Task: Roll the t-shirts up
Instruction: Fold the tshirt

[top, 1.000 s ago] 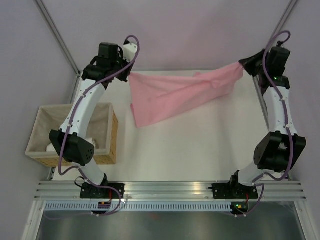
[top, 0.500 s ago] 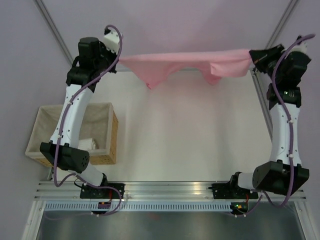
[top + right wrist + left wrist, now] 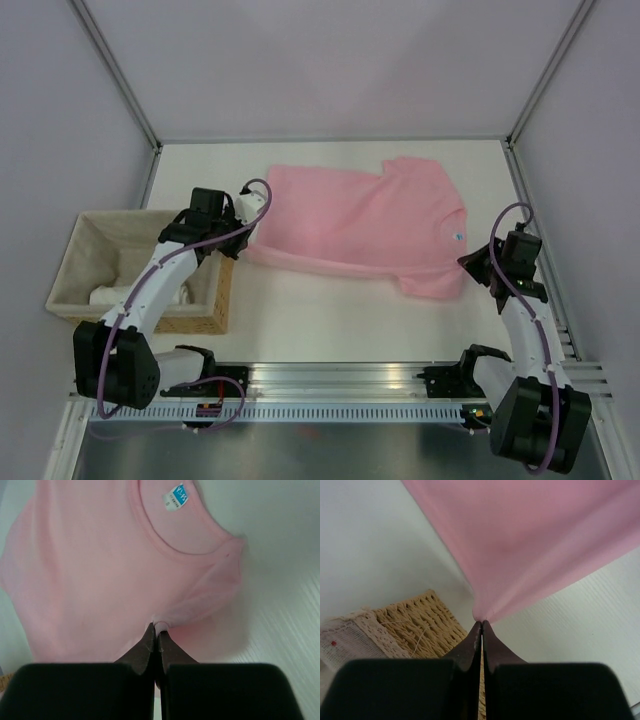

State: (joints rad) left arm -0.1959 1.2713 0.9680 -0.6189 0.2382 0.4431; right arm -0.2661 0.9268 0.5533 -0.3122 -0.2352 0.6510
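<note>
A light-pink t-shirt (image 3: 355,225) lies spread across the white table, its neck with a blue label (image 3: 456,237) toward the right. My left gripper (image 3: 243,238) is shut on the shirt's left hem corner beside the basket; in the left wrist view (image 3: 482,622) the cloth (image 3: 535,545) fans out from the closed fingertips. My right gripper (image 3: 470,262) is shut on the shoulder at the shirt's right front; in the right wrist view (image 3: 158,627) a small fold of pink cloth (image 3: 90,570) is pinched, with the neck label (image 3: 175,496) beyond.
A woven wicker basket (image 3: 125,270) with beige lining stands at the table's left, right next to my left gripper, with a white cloth inside. It also shows in the left wrist view (image 3: 410,630). Metal frame posts rise at the back corners.
Both arms have come down and toward the front with the shirt. It hung stretched in the air at the back before; now it lies spread flat on the table.
</note>
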